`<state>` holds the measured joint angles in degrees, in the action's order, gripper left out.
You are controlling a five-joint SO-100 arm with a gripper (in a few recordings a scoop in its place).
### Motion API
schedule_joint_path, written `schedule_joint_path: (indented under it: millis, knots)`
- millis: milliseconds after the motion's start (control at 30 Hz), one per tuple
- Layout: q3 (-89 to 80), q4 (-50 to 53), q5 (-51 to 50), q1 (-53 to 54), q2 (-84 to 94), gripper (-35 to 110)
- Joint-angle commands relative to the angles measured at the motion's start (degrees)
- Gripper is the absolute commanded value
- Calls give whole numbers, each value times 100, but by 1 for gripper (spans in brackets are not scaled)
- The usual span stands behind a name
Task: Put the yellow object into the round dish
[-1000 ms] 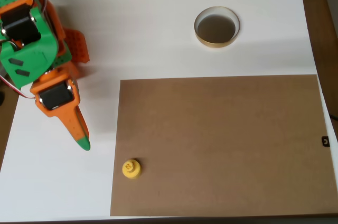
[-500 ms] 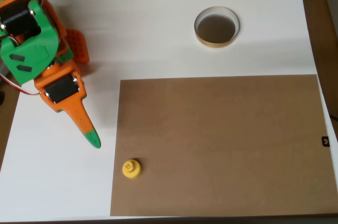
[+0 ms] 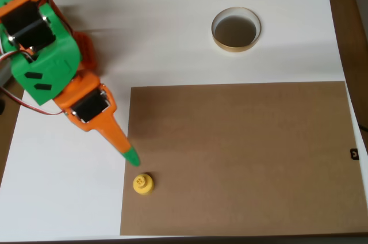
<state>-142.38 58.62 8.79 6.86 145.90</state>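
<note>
The yellow object (image 3: 142,183) is a small round piece with a knob on top. It stands near the front left corner of the brown board (image 3: 241,157) in the overhead view. The round dish (image 3: 236,29) has a pale tan rim and a greyish inside, and sits on the white table beyond the board's far edge. My gripper (image 3: 130,155) reaches in from the upper left. One orange finger with a green tip (image 3: 131,157) points down-right and ends just above and left of the yellow object, apart from it. A second finger is hidden, so the jaw opening cannot be read.
The green and orange arm body (image 3: 43,60) covers the table's upper left. The white table (image 3: 161,19) surrounds the board. A darker surface lies beyond the table's right edge (image 3: 351,37).
The arm has swung to the right and forward. Its green fingertip moved from the white table left of the board to the board's left edge, close to the yellow object. Object and dish have not moved.
</note>
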Motion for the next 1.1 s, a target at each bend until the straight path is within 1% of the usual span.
schedule_joint_path:
  millis: [0, 367, 833, 1067]
  knots:
    - [712, 211, 79, -79, -352, 32]
    - [1600, 378, 18, 132, -2109, 36]
    - [3085, 756, 26, 369, -4456, 34]
    - [3480, 765, 9, 325, -5062, 33]
